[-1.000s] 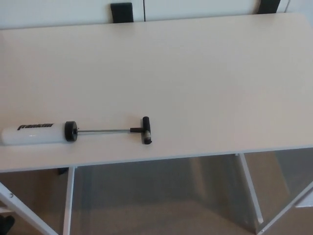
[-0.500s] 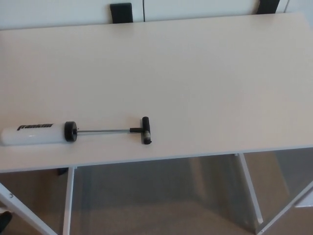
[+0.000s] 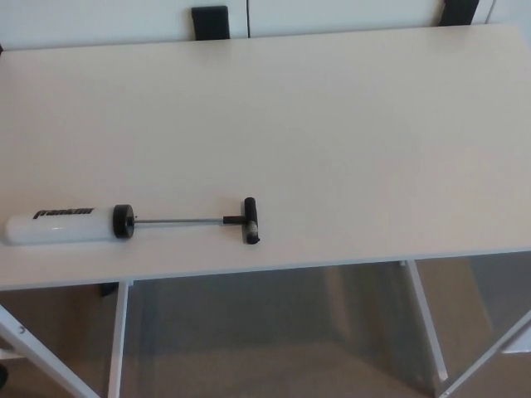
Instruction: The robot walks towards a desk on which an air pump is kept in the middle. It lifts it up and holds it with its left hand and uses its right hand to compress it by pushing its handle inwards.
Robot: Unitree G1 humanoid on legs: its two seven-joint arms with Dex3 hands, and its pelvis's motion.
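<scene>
Air pump (image 3: pixel 124 223) lay untouched at lower left of the frame on the desk (image 3: pixel 332 124), handle (image 3: pixel 250 220) fully extended. Neither robot hand showed, so grip unknown; lifting and compressing remained.

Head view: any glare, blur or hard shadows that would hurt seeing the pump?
Head view: soft, even light on the white desk, with no hard glare; the air pump casts only a faint shadow; its black handle and rod stand out well, but the white barrel has low contrast against the desk; the picture is slightly soft, and the barrel's lettering is not legible.
</scene>
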